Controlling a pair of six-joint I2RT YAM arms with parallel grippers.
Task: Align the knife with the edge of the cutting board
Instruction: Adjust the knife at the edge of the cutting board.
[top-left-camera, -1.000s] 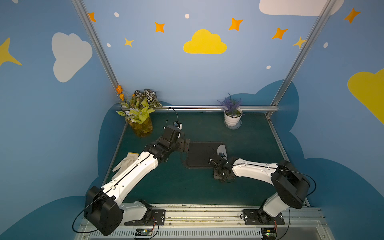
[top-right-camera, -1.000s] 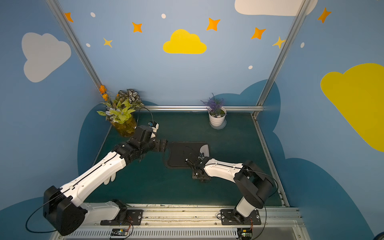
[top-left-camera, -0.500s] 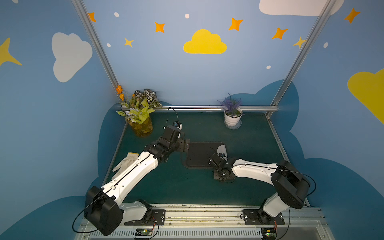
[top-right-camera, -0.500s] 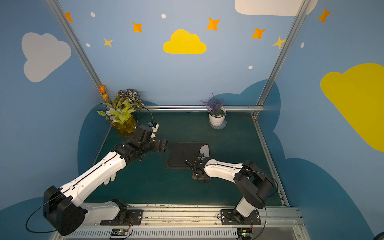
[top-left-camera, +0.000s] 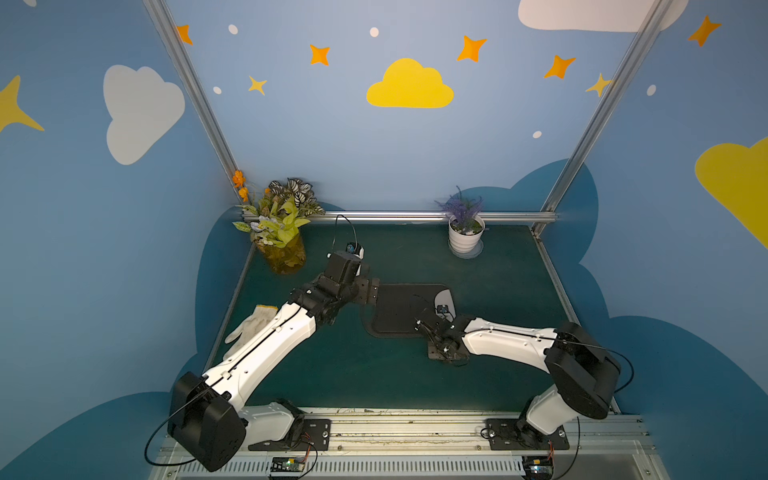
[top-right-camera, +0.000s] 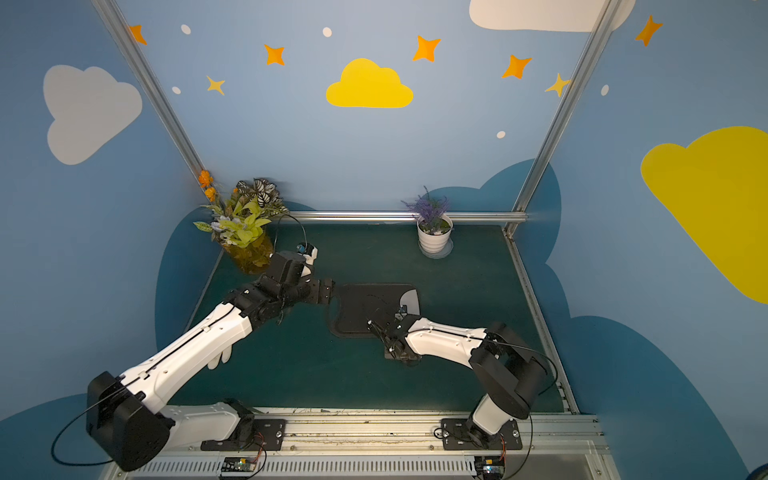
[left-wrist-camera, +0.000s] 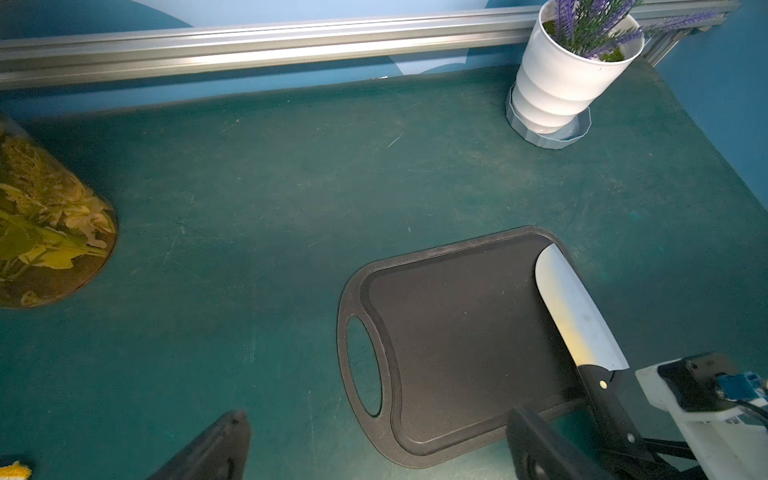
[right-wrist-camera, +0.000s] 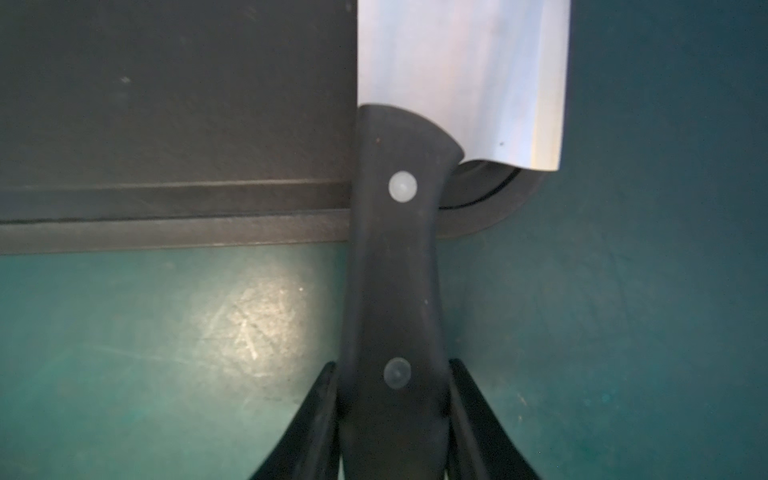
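Dark green mat (left-wrist-camera: 249, 187) bearing the black cutting board (left-wrist-camera: 457, 340). The knife (left-wrist-camera: 577, 307) lies flat along the board's short edge opposite the handle slot, its handle projecting past the long rim. Right gripper (right-wrist-camera: 392, 365) clenched on that handle. Left gripper (left-wrist-camera: 378, 415) spread wide near the slot end, grasping nothing.

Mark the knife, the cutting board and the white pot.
knife (left-wrist-camera: 577, 307): left wrist view, blade middle.
cutting board (left-wrist-camera: 457, 332): left wrist view, bare centre.
white pot (left-wrist-camera: 557, 83): left wrist view, side wall.
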